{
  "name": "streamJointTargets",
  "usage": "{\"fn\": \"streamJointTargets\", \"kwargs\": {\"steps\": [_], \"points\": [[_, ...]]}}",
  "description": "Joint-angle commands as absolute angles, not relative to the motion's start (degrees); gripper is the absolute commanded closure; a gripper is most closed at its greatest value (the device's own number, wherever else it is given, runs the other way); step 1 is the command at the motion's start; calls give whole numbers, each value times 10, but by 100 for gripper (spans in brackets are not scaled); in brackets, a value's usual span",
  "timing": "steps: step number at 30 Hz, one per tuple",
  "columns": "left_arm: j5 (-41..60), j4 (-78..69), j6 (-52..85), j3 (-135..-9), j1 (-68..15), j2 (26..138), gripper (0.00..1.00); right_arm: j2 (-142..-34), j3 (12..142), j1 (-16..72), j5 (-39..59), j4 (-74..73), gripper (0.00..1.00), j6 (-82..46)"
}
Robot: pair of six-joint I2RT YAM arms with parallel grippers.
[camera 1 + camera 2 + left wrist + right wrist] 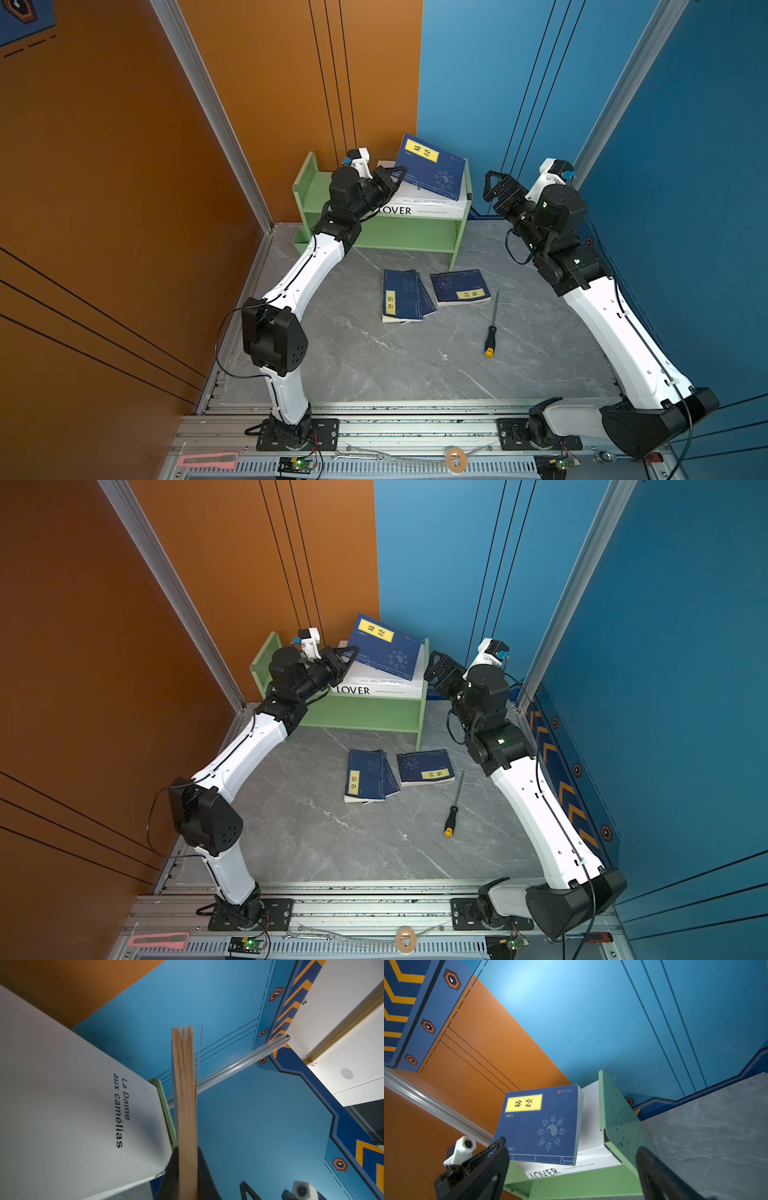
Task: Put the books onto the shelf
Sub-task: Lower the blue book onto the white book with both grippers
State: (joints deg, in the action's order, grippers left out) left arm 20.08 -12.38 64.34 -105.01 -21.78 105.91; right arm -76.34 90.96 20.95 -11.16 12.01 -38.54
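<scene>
In both top views the left gripper [392, 176] pinches the lower corner of a blue book [432, 170]. The book is held tilted over the two white books [419, 205], which lie flat at the right end of the green shelf [399, 237]. The right gripper [496, 189] hangs just off that end, jaws spread and empty. Near the middle of the surface [374, 365] lie a loose pile of blue books [401, 295] and a lone blue book [459, 286] just beside it, with a screwdriver [491, 328] toward the right edge. The left wrist view shows the held book's page edges clamped between the dark fingers [169, 1177], close alongside a white cover. The right wrist view shows wide-open jaws facing the tilted cover. The step in hand looks like placing this book. The next move calls for leaning it on the white pair before letting go.
</scene>
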Motion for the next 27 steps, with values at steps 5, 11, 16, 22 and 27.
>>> {"fn": "streamJointTargets", "kwargs": {"steps": [5,11,16,22,27], "points": [[135,-123,633,-1089,-241,1071,100,-801,902,207,-115,109,1,-330],[103,-121,636,-1093,-253,1077,100,-842,920,208,-104,101,0,-328],[86,-95,626,-1123,-260,1092,100,-858,926,209,-106,97,0,-328],[96,-74,624,-1151,-265,1113,100,-871,943,205,-112,99,0,-321],[93,-59,616,-1162,-268,1120,100,-888,961,202,-105,106,0,-319]]}}
